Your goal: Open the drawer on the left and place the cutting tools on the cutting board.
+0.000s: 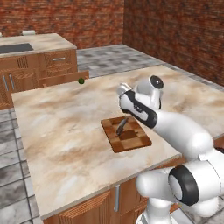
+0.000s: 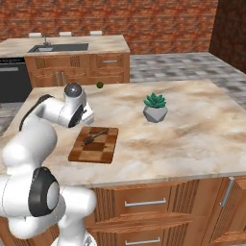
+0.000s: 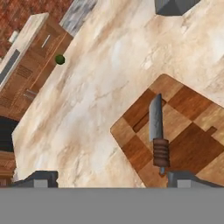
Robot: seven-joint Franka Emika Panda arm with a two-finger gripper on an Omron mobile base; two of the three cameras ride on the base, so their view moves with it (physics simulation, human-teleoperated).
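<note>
One cutting tool, a knife [image 3: 157, 131], lies on the cutting board [image 3: 192, 144]; gripper [image 3: 113, 179] wide, empty; second tool apparently left to fetch.

The white arm [image 1: 175, 127] reaches forward, wrist bent downward, its jaws spread wide apart and empty.

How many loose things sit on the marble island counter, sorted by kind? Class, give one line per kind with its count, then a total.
Cutting board: 1
Knife lying on the board: 1
Small green round fruit: 1
Potted plant: 1
Total: 4
</note>
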